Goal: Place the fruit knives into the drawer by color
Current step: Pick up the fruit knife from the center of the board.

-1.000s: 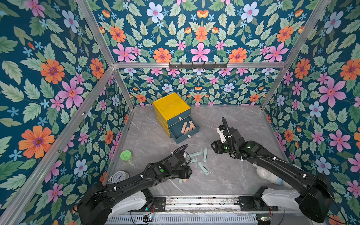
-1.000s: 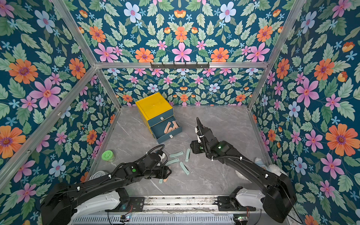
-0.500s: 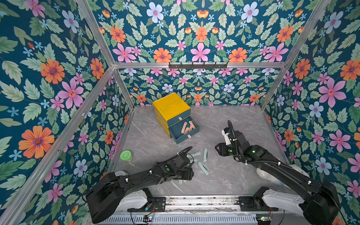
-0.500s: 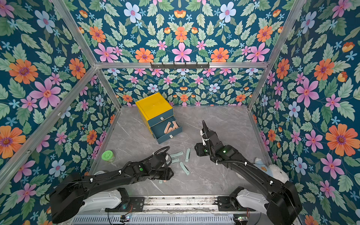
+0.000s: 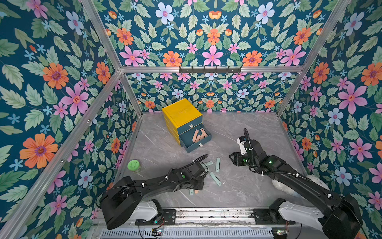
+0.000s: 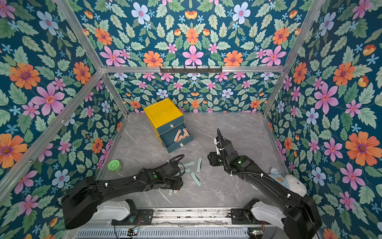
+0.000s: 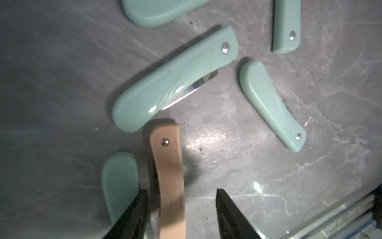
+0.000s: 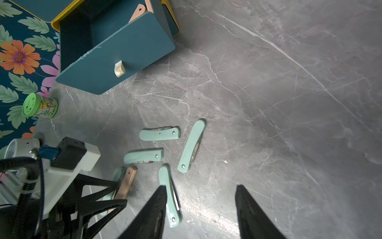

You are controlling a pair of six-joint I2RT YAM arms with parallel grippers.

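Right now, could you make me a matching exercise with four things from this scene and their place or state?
1. salmon-pink knife on the table
2. open drawer
3. green-lidded jar
4. right gripper

A. open and empty
B. holds pink knives
C. between the jaws of the left gripper
D. stands by the wall

Pairs: 1-C, 2-B, 3-D, 4-A

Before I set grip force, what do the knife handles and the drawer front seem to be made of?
Handles of the mint knife and pink knife: likely moulded plastic, smooth semi-matte, faint flow streaks, metal rivet. The drawer front: possibly painted board or plastic, matte teal, pale scuffed edge.
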